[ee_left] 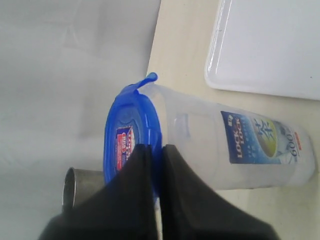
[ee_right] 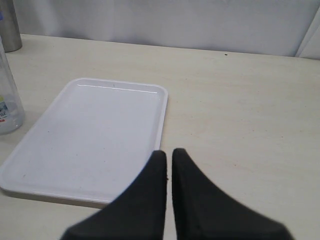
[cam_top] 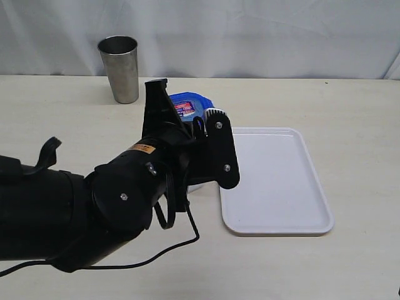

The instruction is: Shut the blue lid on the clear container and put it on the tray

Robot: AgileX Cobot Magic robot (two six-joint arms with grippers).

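- The left arm fills the foreground of the exterior view and reaches away toward the canister.
- The right end effector has its fingers pressed together on nothing. It hangs over the desk by the near rim of the tray.
- The left end effector is closed to a sliver, its tips against the rim of the blue lid. I cannot tell whether they nip the rim.
- The lid sits on top of the clear container, which stands upright on the desk just beside the tray, not on it. One flap juts out unlatched.
- The canister looks empty, so it is probably light, stiff and top-heavy enough to tip if pushed at the lid. Its smooth wall may slip, so a hold around the body just under the lid seems safest.
- Farthest back, a steel tumbler stands well apart.
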